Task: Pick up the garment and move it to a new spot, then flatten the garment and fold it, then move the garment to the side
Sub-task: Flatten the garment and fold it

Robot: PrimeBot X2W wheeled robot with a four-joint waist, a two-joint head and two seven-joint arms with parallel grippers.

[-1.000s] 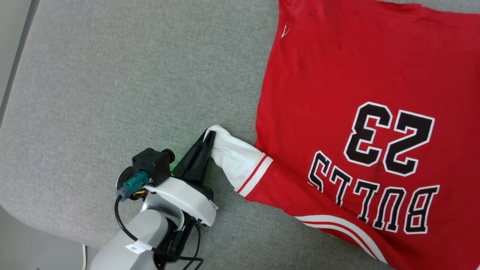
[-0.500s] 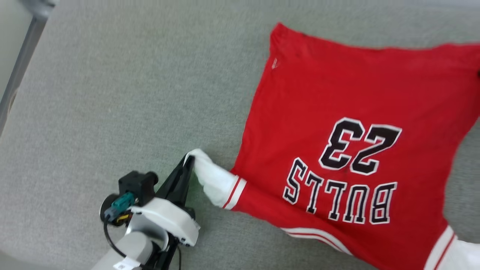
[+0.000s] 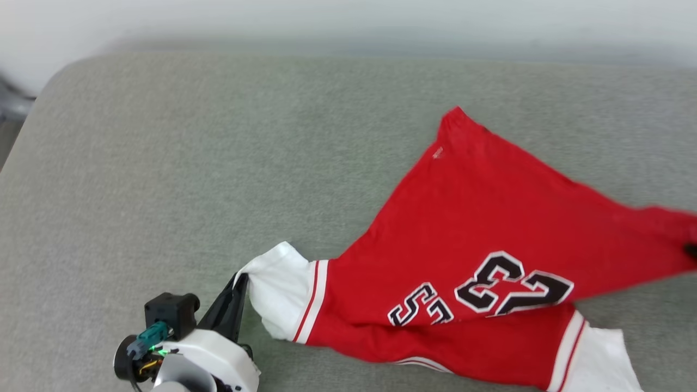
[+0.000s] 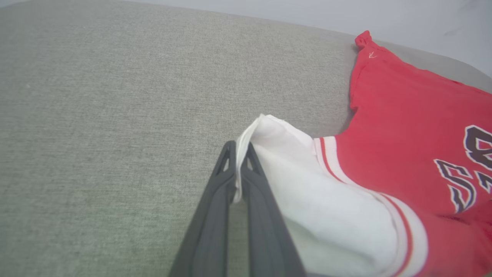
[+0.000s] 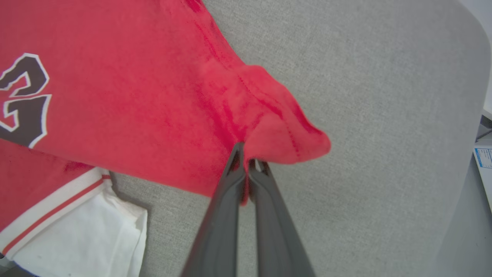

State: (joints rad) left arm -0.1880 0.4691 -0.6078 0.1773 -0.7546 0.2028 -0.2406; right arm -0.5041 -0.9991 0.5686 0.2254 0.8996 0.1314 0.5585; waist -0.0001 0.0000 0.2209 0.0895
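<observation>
The garment (image 3: 479,218) is a red jersey with white, red-striped sleeves and a black "23"; it lies partly folded over itself on the grey table (image 3: 190,163). My left gripper (image 3: 241,279) is shut on the cuff of one white sleeve (image 3: 277,294) at the lower left. The left wrist view has that cuff (image 4: 269,134) pinched between the two dark fingers of the gripper (image 4: 238,148). In the right wrist view my right gripper (image 5: 246,152) is shut on a lifted red hem corner (image 5: 284,130). A second white sleeve (image 3: 599,359) rests at the lower right.
The grey fabric-covered table stretches wide to the left of the garment. Its rounded back edge (image 3: 348,51) meets a pale wall. A paper with blue print (image 5: 484,156) sits beyond the table's right side in the right wrist view.
The head camera has tilted up, so the table's back edge now shows. The red hem has been lifted and drawn over the lettering, hiding most of it. The left gripper still holds the sleeve cuff.
</observation>
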